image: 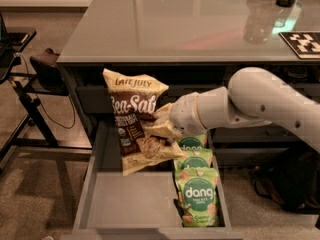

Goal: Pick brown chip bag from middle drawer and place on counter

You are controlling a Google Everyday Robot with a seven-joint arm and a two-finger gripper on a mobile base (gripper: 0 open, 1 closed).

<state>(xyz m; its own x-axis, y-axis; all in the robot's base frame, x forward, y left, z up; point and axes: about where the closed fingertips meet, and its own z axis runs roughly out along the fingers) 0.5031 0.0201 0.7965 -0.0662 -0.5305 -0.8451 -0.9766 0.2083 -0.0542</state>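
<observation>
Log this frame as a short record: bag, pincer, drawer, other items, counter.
brown chip bag: upright, in the air over the drawer, in front of the cabinet
pincer: shut on the bag's right edge, above the drawer
middle drawer: pulled open
green dang bags: in a row along the drawer's right side
counter: bag not yet on it

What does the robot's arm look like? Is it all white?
Mostly, yes. The arm is smooth, round and white, like a fat tube, with a thin dark seam near the wrist. The claw, at its tip above the middle drawer, looks cream-coloured where it pinches the brown chip bag. No cables or markings show.
</observation>
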